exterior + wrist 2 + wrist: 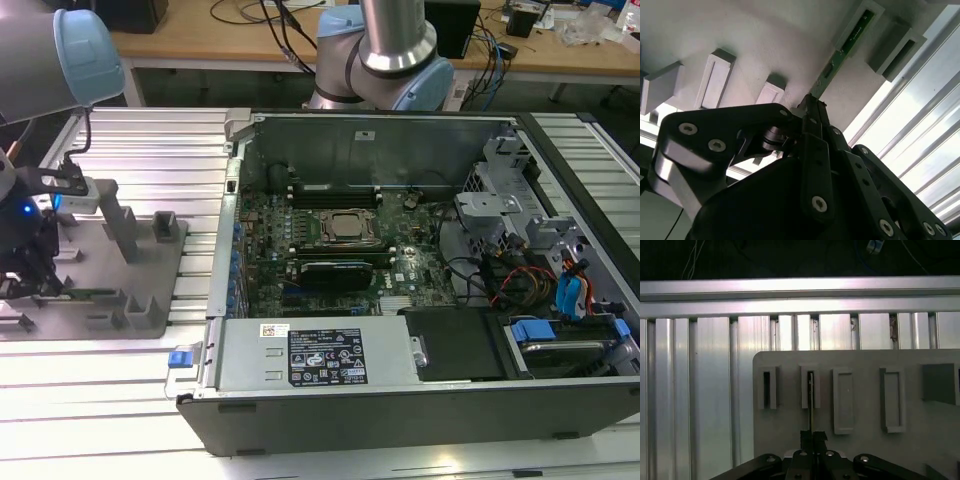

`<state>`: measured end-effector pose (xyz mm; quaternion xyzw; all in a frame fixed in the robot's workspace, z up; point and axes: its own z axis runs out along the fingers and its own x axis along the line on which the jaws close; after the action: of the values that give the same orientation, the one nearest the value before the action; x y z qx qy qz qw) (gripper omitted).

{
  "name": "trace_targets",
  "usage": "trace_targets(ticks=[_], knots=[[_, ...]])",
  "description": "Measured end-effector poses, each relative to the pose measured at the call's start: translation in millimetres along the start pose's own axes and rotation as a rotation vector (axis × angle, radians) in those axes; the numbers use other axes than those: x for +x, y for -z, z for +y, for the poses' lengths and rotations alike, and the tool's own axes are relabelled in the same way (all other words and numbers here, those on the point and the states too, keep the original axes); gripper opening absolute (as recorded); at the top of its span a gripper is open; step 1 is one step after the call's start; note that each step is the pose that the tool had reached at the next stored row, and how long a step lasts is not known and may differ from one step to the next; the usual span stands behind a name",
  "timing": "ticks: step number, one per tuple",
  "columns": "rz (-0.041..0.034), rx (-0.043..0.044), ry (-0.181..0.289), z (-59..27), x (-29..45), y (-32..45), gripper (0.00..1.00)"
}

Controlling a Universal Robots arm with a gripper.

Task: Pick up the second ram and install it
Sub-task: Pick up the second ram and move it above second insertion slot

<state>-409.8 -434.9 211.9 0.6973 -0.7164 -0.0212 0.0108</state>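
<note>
You see the second ram (839, 56) standing on its thin edge, its far end in a slotted post of the grey fixture tray (765, 45). The jaws are pinching its near end from both sides. In the first wrist view the ram is a thin dark line that runs from the jaws into the slot. Below the jaws the tray lies on the ribbed metal worktop (695, 390). The open computer case (400, 400) is well apart from the jaws, towards the exterior view's right.
</note>
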Motion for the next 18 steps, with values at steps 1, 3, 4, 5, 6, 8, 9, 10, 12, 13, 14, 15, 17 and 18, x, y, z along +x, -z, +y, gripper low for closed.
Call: trace_targets(ticks=[1,3,4,5,6,8,9,10,12,13,14,15,17,18], knots=[[0.0001,0.0003,0.004,0.0,0.0,0.0,0.09],[0.0007,-0.0001,0.013,0.0,0.0,0.1,0.09],[0.0007,0.0,0.014,0.0,0.0,0.0,0.09],[0.0008,0.0,0.014,0.0,0.0,0.0,0.09],[0.0007,-0.0001,0.015,0.0,0.0,0.1,0.09],[0.0008,0.0,0.015,0.0,0.0,0.1,0.09],[0.0008,0.0,0.015,0.0,0.0,0.0,0.09],[0.0009,0.0,0.016,0.0,0.0,0.0,0.09],[0.0009,-0.0001,0.016,0.2,-0.2,4.1,0.09],[0.0009,0.0,0.016,0.3,-0.2,6.0,0.09],[0.0009,0.0,0.016,0.5,-0.3,9.5,0.09],[0.0008,0.0,0.016,0.6,-0.3,12.5,0.09],[0.0008,0.0,0.016,0.9,-0.5,19.5,0.09],[0.0009,-0.0001,0.016,1.0,-0.5,21.2,0.09]])
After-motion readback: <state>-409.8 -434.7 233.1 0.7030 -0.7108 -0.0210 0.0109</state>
